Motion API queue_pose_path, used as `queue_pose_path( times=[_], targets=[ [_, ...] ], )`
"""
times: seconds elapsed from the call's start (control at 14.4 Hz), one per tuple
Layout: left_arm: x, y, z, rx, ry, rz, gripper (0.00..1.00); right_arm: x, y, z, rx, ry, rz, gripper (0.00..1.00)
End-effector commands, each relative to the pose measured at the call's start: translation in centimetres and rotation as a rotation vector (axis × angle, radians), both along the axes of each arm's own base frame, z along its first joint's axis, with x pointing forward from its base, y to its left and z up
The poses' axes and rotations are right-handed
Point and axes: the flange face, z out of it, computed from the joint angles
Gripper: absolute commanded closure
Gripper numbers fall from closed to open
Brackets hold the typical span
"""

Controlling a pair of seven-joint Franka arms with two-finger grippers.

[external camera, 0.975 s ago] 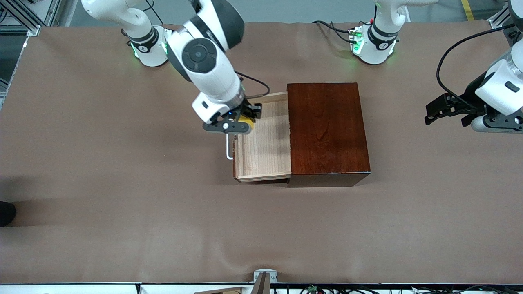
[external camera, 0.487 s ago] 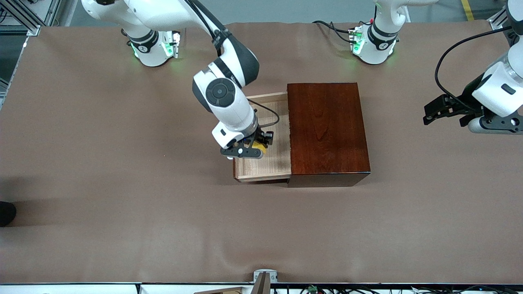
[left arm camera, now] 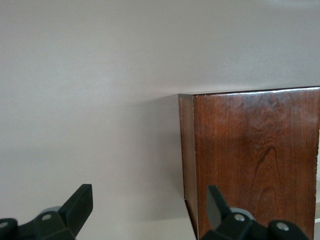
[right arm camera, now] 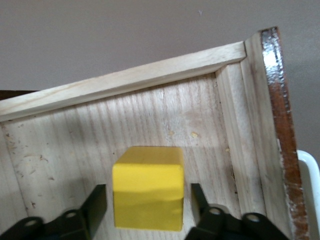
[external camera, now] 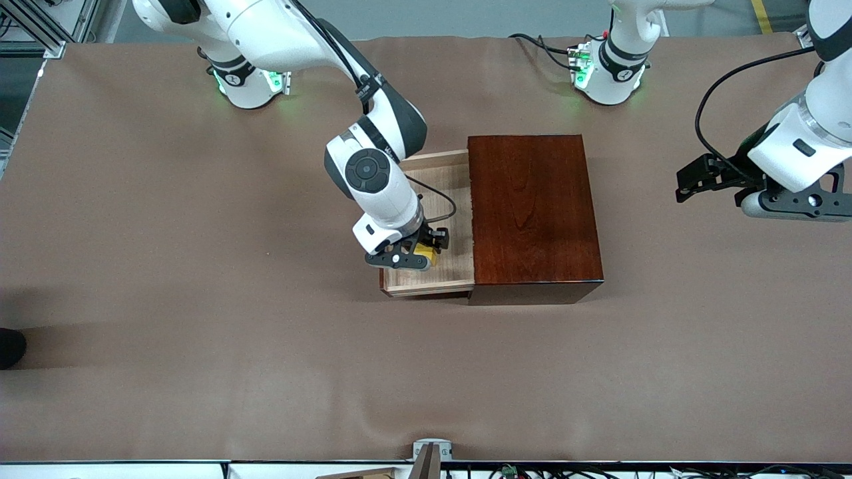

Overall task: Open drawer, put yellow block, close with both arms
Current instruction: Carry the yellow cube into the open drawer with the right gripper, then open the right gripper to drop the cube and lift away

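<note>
The drawer stands pulled out of the dark reddish-brown box toward the right arm's end. My right gripper is down inside the drawer near its corner closest to the front camera. In the right wrist view the yellow block rests on the drawer floor between my right gripper's open fingers, with a small gap on each side. The white handle shows past the dark front. My left gripper is open and empty, in the air beside the box.
Brown cloth covers the whole table. The two arm bases stand along the table's edge farthest from the front camera. A cable loops off the right wrist over the drawer.
My right gripper has carried the yellow block along the drawer toward the front camera and lowered it in. My left gripper has drifted a little toward the box.
</note>
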Motion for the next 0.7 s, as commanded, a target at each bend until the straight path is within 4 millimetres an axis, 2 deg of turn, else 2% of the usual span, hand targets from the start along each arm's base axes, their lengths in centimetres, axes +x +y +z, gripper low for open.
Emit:
queue_pose_path(
  times=[0.0,0.07,0.28,0.42,0.56,0.63],
  targets=[
    [-0.4,0.3,0.4,0.02,-0.001,0.007,0.0,0.5,-0.7,2.3,0.016,0.019,-0.031,0.0],
    [-0.4,0.3,0.4,0.02,-0.001,0.009,0.0,0.6,-1.6,4.6,0.008,0.043,-0.031,0.0],
    [-0.2,-0.4,0.2,0.005,0.001,0.059,0.0,1.0,-6.3,12.2,-0.015,0.118,-0.046,0.0],
    [0.0,-2.2,-0.4,0.003,0.012,0.145,0.0,0.7,-10.0,17.1,-0.032,0.144,-0.04,0.0],
    [0.0,-4.5,-1.1,0.007,0.025,0.198,0.0,0.6,-15.5,20.9,-0.07,0.183,-0.003,0.0],
    [-0.2,-6.0,-1.5,0.009,0.034,0.222,0.0,0.9,-19.4,22.5,-0.099,0.184,0.008,0.0]
  ],
)
